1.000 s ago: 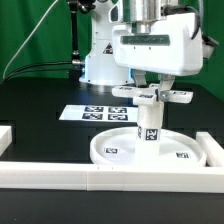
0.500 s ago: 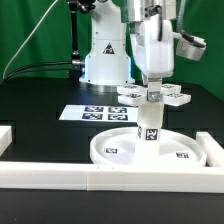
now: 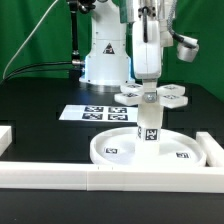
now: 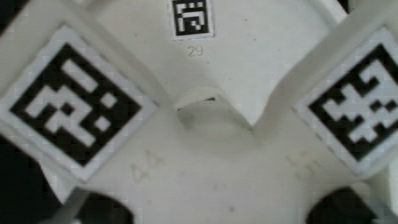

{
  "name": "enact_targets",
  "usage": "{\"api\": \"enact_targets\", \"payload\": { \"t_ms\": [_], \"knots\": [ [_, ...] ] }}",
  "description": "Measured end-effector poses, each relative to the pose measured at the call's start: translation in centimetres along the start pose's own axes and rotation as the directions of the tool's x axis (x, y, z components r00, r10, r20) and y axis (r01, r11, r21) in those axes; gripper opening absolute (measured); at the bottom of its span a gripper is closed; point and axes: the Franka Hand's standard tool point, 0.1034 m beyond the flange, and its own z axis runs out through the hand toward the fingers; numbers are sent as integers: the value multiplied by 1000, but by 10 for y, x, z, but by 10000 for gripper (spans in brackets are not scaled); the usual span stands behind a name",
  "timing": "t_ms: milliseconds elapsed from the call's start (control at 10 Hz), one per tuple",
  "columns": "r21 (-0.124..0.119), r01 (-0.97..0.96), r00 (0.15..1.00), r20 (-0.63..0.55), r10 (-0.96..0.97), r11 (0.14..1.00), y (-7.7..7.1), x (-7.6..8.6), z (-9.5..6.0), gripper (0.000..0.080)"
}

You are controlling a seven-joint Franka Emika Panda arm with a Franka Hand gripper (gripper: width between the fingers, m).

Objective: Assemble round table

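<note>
squarely, the jaws pinch the cross-shaped piece (image 3: 172, 97) atop the upright leg (image 3: 148, 125) standing in the round disc (image 3: 105, 152).

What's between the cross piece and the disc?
The leg, standing upright on the disc with the cross piece atop it. Clear in the exterior view; wrist view shows only the cross piece and part of the disc.

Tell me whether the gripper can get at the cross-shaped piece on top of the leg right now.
Probably yes. The gripper sits straight above the cross-shaped piece, which rests atop the upright leg, and it looks closed on the piece's middle. Nothing stands between them.
</note>
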Motion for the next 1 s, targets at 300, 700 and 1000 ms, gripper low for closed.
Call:
{"api": "enact_targets", "payload": {
  "t_ms": [300,700,1000],
  "knots": [
    [26,76,996,44,-77,997,-4,-8,-24,648],
    [29,223,974,38,-224,974,-3,-9,-22,648],
    [-31,595,804,28,-594,803,-5,-17,-14,648]
  ]
}}
